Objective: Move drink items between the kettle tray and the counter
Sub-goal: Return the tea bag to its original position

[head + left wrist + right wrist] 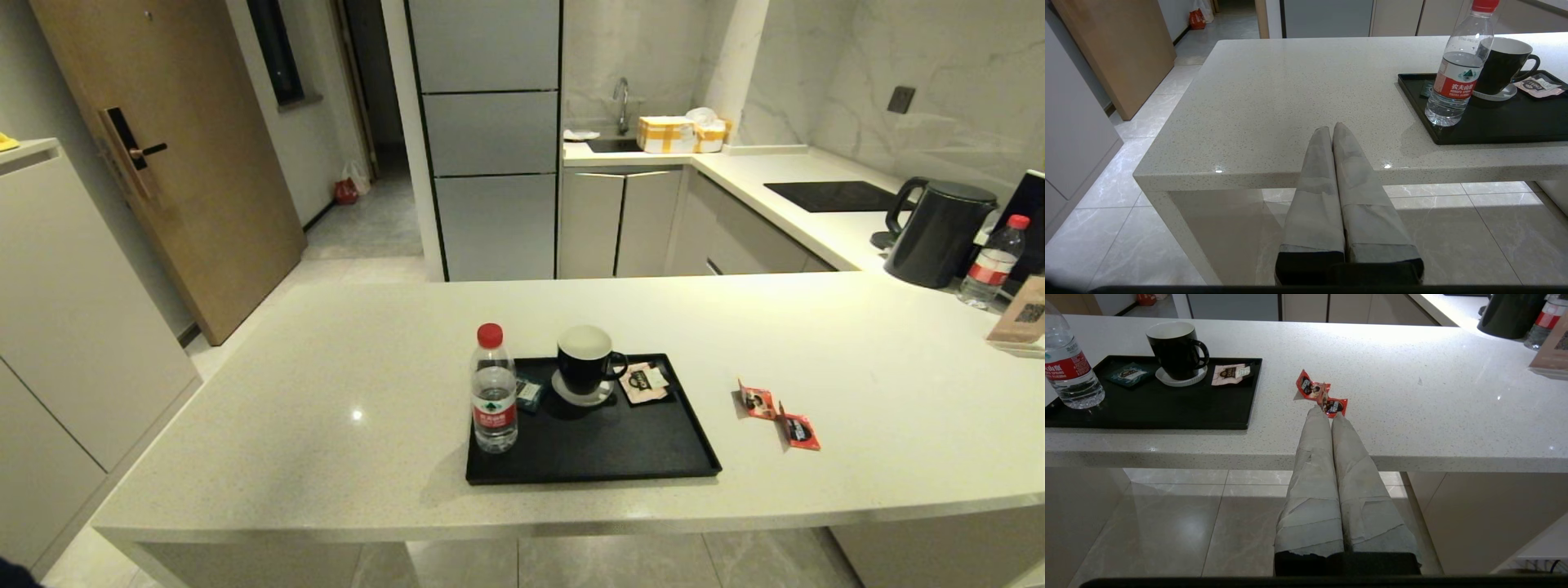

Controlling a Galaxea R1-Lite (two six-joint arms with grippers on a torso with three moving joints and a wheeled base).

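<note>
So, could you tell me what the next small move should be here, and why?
Probably open the right gripper and ease it toward the two red sachets. They lie on the counter, outside the tray, nearest that arm, and both grippers sit shut, empty, off the counter's near edge.
</note>
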